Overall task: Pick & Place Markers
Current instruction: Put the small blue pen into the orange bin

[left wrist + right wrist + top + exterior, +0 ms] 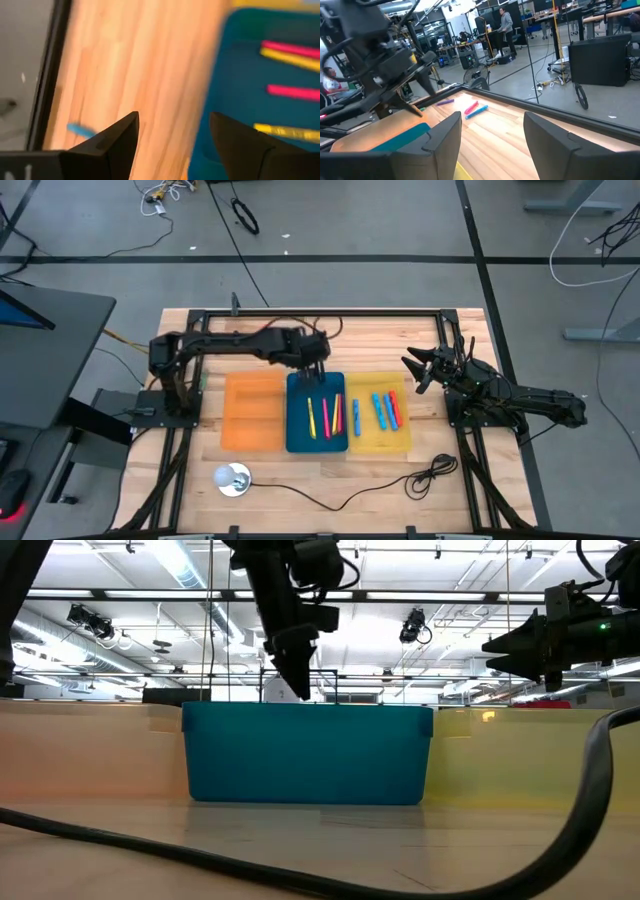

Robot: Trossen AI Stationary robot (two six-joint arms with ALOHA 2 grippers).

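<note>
I'm holding the left end effector [316, 370] spread apart and empty over the blue tray's [296, 442] 12 o'clock edge; markers [326, 416] are lying inside. The right end effector [418, 370] is waiting, parted, at 3 o'clock.

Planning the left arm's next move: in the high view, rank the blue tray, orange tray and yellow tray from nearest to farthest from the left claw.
1. Blue tray: the left claw hangs at its far edge.
2. Orange tray: next to the blue tray, on the left arm's side.
3. Yellow tray: beyond the blue tray, on the right arm's side.
</note>
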